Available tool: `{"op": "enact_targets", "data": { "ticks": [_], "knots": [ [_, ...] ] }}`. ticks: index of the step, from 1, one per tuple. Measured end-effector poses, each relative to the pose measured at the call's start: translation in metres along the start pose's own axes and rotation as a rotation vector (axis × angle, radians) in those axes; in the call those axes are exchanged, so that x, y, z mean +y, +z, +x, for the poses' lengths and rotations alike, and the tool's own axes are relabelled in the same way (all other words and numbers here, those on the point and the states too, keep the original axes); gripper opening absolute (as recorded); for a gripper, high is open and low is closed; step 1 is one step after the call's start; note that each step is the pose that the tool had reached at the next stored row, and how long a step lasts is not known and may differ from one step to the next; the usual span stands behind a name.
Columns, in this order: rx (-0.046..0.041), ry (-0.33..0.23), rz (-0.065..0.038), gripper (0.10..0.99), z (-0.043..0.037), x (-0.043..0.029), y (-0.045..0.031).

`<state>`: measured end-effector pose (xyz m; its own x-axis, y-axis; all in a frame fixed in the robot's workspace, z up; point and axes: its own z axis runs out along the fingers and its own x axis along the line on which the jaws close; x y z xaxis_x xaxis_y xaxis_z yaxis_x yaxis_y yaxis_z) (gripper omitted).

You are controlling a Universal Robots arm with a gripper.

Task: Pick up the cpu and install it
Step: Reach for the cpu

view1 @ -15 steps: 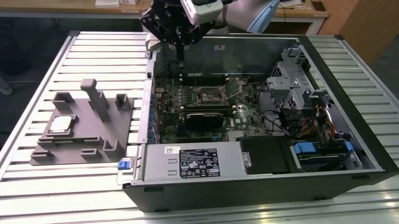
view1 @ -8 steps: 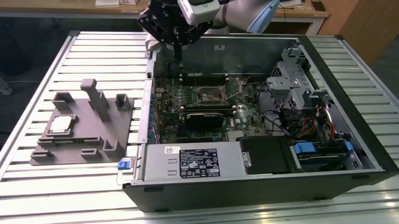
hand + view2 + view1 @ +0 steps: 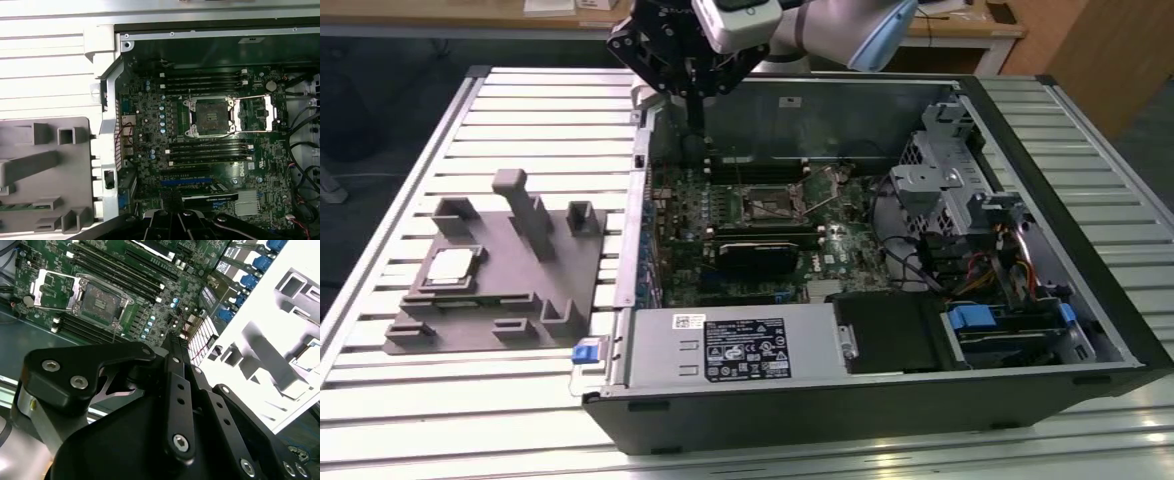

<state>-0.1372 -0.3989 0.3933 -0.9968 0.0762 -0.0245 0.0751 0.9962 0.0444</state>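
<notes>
**Task state: pick not yet made, socket ready.** You see the cpu (image 3: 451, 265) lying flat, metal top up, in a recess of the grey plastic fixture (image 3: 507, 290). The fixture sits on the slatted worktop (image 3: 454, 400), toward the worktop's edge at the exterior view's left and just beside the open computer case (image 3: 854, 420).

The gripper (image 3: 696, 120) hangs above the case corner that lies toward the worktop's edge farthest from the exterior camera. It is well apart from the cpu and touches nothing you can make out. The jaws are shut on nothing. You can judge that they do not have the cpu, since the chip rests in its fixture.

Inside the case, the motherboard (image 3: 150, 150) carries the cpu socket (image 3: 210, 116). The socket's metal load plate (image 3: 255, 112) is swung aside, and the socket well appears dark and unoccupied in both wrist views.

Read the progress as follows:
- **Done:** the socket stands open to receive the chip.
- **Left:** both parts of the task proper, lifting the cpu from the fixture and seating it in the socket.
</notes>
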Motion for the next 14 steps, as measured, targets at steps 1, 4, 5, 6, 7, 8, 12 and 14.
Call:
{"op": "enact_targets", "data": {
  "ticks": [1, 4, 5, 6, 7, 8, 12, 14],
  "knots": [
    [0.0, 0.0, 0.0, 0.106, 0.001, -0.0001, 0.0],
    [0.0, 0.0, 0.0, 0.106, 0.0043, -0.0003, -0.0001],
    [0.0, 0.0, 0.0, 0.106, 0.0055, -0.0004, -0.0002],
    [0.0, 0.0, 0.0, 0.106, 0.0067, -0.0005, -0.0002],
    [0.0, 0.0, 0.0, 0.106, 0.0077, -0.0006, -0.0002],
    [0.0, 0.0, 0.0, 0.106, 0.0088, -0.0007, -0.0002],
    [-0.0001, 0.0, 0.0, 0.106, 0.0129, -0.001, -0.0003],
    [0.0, 0.0, 0.0, 0.106, 0.0146, -0.0011, -0.0004]
  ]
}}
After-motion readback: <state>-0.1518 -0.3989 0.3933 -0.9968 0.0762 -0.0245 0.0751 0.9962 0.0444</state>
